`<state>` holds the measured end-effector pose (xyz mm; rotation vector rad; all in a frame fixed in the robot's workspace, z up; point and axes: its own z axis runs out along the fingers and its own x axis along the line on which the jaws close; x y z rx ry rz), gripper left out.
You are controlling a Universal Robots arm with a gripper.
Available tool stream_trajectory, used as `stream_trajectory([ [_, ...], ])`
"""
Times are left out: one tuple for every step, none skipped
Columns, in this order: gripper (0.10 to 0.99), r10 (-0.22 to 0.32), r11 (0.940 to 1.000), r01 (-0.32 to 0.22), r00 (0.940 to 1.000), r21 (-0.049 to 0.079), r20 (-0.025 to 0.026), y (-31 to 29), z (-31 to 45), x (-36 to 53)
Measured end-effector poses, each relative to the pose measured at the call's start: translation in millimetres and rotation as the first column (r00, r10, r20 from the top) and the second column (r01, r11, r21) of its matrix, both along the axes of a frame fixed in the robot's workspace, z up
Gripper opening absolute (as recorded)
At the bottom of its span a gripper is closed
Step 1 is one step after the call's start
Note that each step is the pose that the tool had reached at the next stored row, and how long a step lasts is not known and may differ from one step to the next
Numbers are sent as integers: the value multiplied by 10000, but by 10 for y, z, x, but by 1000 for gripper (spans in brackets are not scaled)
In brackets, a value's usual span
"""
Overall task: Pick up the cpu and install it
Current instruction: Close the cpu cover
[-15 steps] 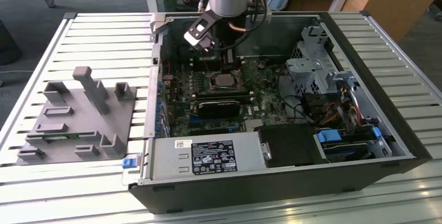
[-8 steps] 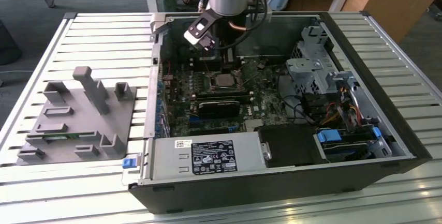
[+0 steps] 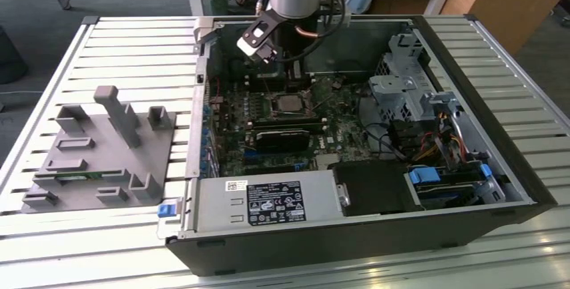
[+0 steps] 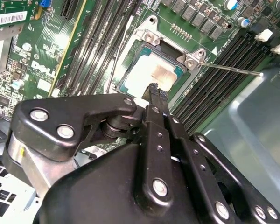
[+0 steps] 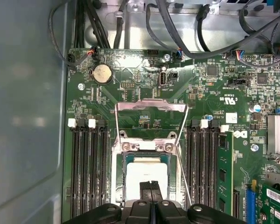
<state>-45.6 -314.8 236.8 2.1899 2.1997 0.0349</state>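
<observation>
The cpu lies flat in the open socket on the motherboard, its silvery top and pale rim facing up; it also shows as a small grey square in the exterior view. The socket's load plate is flipped back and its thin lever sticks out to the side. My gripper hangs right over the cpu with its two black fingers pressed together and nothing between them. In the second wrist view the gripper has its tips over the cpu's edge; whether they touch is unclear.
Black memory slots flank the socket on both sides. The open case holds a black block below the socket, a power supply at the front and a metal drive cage on the exterior view's right. A grey fixture sits outside on the slatted table.
</observation>
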Motion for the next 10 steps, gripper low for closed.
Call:
stream_trajectory([
  [106, 0, 10000, 0, 10000, 0, 0, 0, 8, 0],
  [106, 0, 10000, 0, 10000, 0, 0, 0, 17, 0],
  [106, 0, 10000, 0, 10000, -1, 0, 0, 26, 0],
  [106, 0, 10000, 0, 10000, -1, 0, 0, 35, 0],
  [106, 0, 10000, 0, 10000, 0, 0, 0, 44, 0],
  [106, 0, 10000, 0, 10000, 0, 0, 0, 54, 0],
  [106, 1, 10000, -1, 10000, 0, 0, 0, 64, 0],
  [106, 1, 10000, -1, 10000, 0, 0, 0, 75, -1],
  [106, 1, 10000, -1, 10000, 0, 0, 0, 92, -1],
  [106, 1, 10000, -1, 10000, 0, 0, 0, 113, -1],
])
